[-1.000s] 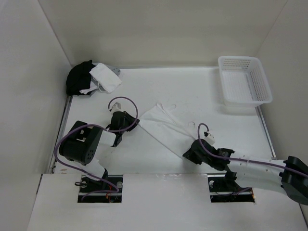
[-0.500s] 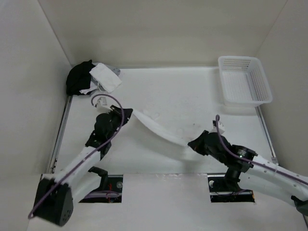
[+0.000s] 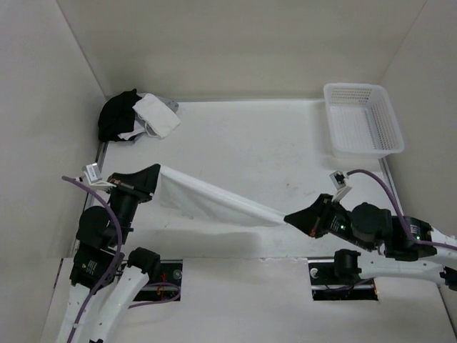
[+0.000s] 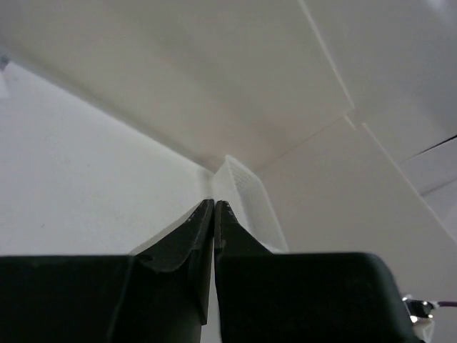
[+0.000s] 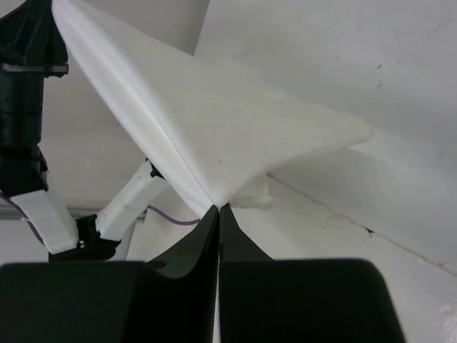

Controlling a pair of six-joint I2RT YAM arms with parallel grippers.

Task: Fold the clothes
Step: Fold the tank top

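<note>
Stretching between the left and right jaws, each pinched shut on it, the tank top point(image 3: 214, 204) hides its straps.

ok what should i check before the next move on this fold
1. Left gripper shut on the tank top: ok in the top view; the left wrist view shows only a little fabric.
2. Right gripper shut on its other end: ok.
3. Tank top stretched between them, lifted off the table: ok.
4. Tank top spread flat: not ok, hanging down in a broad sheet.
5. Garment heap and basket apart from the tank top: ok.
</note>
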